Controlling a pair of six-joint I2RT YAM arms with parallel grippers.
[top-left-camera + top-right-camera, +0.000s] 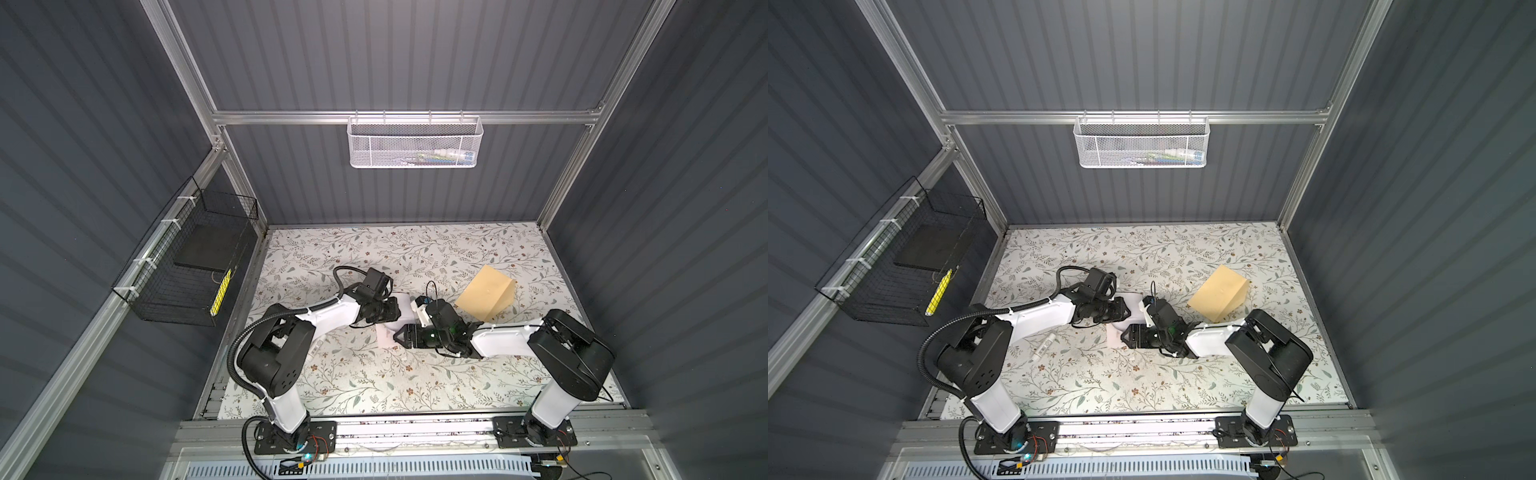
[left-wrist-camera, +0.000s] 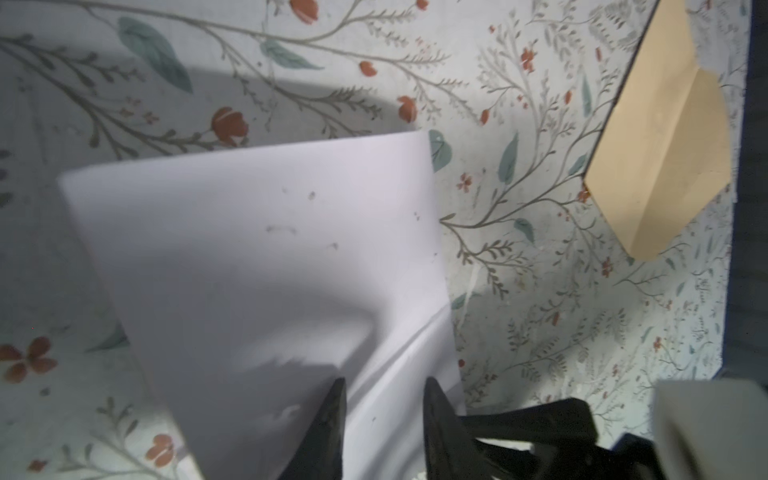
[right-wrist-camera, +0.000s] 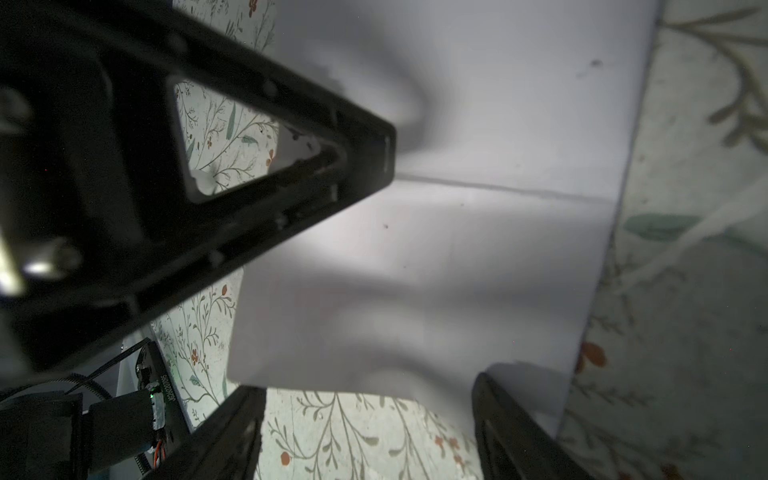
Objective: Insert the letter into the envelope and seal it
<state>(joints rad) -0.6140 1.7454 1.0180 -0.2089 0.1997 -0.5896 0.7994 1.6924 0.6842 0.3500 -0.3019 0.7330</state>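
The white letter (image 2: 257,249) lies on the flowered table (image 1: 353,374) at the middle, creased and slightly buckled. My left gripper (image 2: 386,390) points down onto its edge, its narrowly parted fingertips (image 2: 338,399) closing over the sheet with a ridge of paper between them. My right gripper (image 3: 365,415) is low at the opposite edge of the letter (image 3: 478,249), jaws wide apart and nothing between them. In both top views the two grippers (image 1: 392,313) (image 1: 397,336) meet over the letter (image 1: 384,334). The tan envelope (image 1: 486,291) lies apart at the right, its flap raised.
A small white stick (image 1: 1044,345) lies on the table beside the left arm. A white mesh basket (image 1: 415,141) hangs on the back wall and a black wire basket (image 1: 187,270) on the left wall. Dark walls close in the table.
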